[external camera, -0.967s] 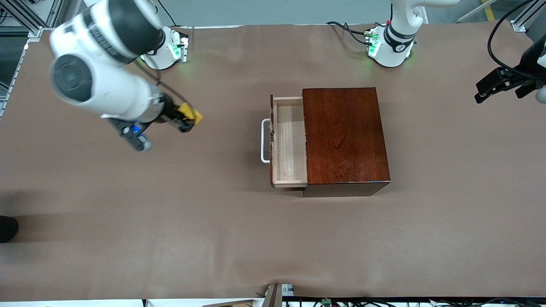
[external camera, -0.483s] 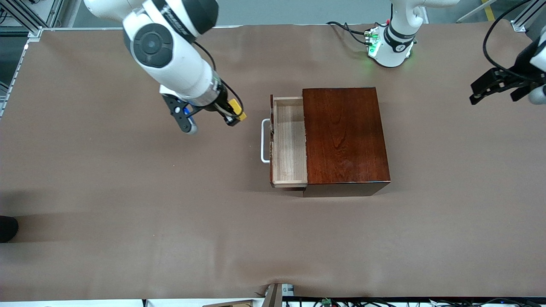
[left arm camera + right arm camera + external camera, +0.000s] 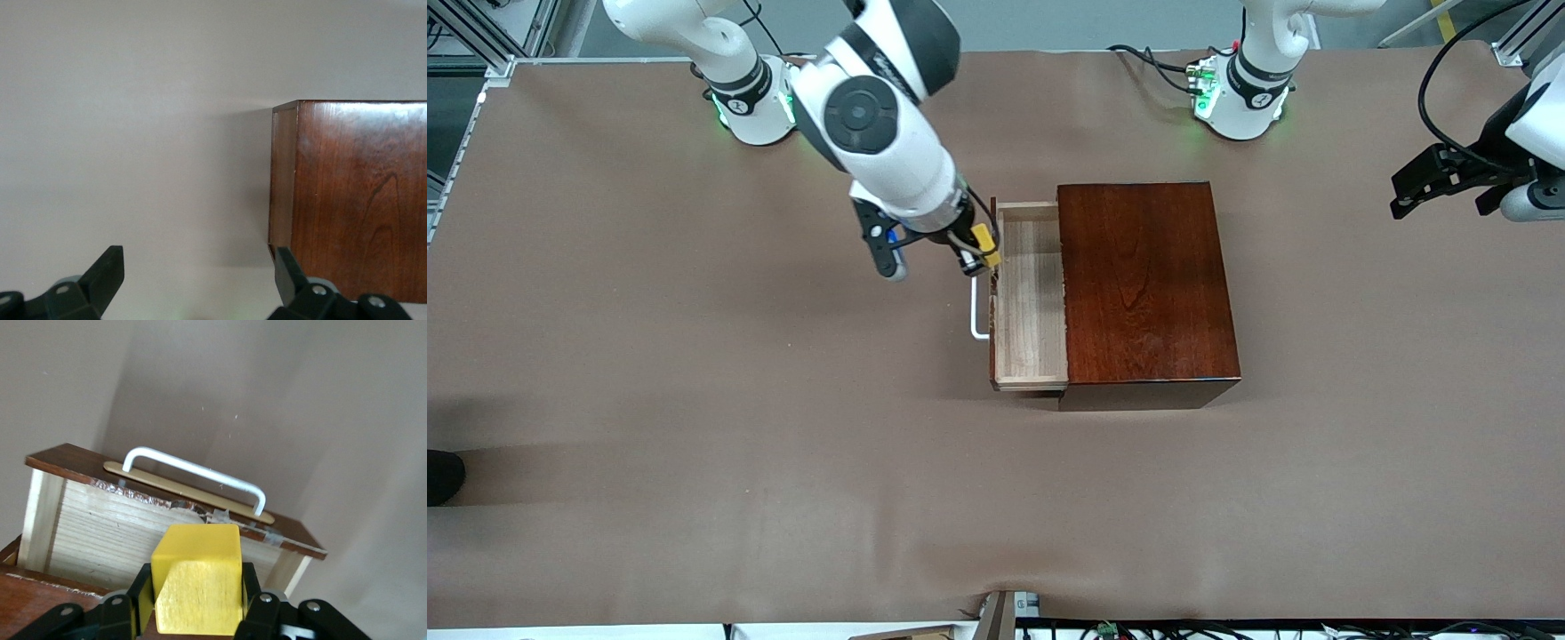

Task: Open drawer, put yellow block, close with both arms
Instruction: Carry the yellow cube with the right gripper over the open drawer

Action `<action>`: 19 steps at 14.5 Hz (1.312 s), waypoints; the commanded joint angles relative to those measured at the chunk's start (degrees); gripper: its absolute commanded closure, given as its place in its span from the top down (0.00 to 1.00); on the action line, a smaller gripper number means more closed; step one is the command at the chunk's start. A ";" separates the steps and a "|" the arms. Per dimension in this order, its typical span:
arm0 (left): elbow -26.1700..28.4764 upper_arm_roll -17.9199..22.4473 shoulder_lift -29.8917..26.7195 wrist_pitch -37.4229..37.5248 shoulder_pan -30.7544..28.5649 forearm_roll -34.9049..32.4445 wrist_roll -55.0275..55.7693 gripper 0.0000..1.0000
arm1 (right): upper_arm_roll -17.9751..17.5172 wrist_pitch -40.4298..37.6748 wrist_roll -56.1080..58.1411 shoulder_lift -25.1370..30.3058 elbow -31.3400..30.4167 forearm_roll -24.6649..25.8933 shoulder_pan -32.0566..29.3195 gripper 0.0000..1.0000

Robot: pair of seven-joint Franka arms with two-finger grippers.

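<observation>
Right hand (image 3: pixel 976 252) was clamped on the yellow block (image 3: pixel 984 242), hovering over the front edge of the drawer (image 3: pixel 1032 298), which stood pulled out of the dark wooden box (image 3: pixel 1145 284). From the right wrist view I saw the block (image 3: pixel 195 579) squeezed between both fingers (image 3: pixel 137 600), with the white handle (image 3: pixel 193 472) and the bare tray floor below it; the block hid part of the tray. Left hand (image 3: pixel 1440 180) waited with its fingers spread, above the counter (image 3: pixel 694 400) at the left arm's end. Its wrist camera cut the box (image 3: pixel 350 200) off at the frame edge.
</observation>
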State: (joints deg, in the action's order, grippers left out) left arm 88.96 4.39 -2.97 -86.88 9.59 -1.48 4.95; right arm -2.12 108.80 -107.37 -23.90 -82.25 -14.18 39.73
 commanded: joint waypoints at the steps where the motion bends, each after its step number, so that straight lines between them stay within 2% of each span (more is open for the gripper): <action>1: 0.51 0.09 -0.89 0.22 -1.51 1.22 -3.62 1.00 | 0.80 2.89 -4.94 -2.10 0.77 0.82 2.63 0.00; 4: 1.82 0.09 -1.59 0.31 -1.51 1.22 -3.63 1.00 | 0.80 4.31 -9.15 -3.86 0.77 3.37 4.04 0.00; 7: 2.53 0.09 -1.95 0.22 -1.51 1.22 -3.45 1.00 | 0.80 6.50 -13.20 -5.10 0.69 3.46 5.01 0.00; 13: 2.45 -0.17 -2.04 0.04 -0.90 1.22 -1.53 1.00 | 0.89 10.19 -16.20 -7.56 0.77 3.81 5.71 0.00; 15: 2.53 -1.83 -2.04 0.04 -0.98 1.22 -0.21 1.00 | 0.89 10.46 -16.81 -8.26 0.60 6.26 6.68 0.00; 19: 2.54 -2.28 -1.86 0.04 -1.16 1.13 0.06 1.00 | 0.89 12.04 -18.04 -9.84 0.69 6.80 6.94 0.00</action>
State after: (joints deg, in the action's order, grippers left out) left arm 90.24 2.22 -3.53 -86.71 8.88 -1.40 4.67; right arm -1.79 119.66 -123.59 -32.94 -82.24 -8.55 45.82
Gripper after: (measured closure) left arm 0.000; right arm 0.445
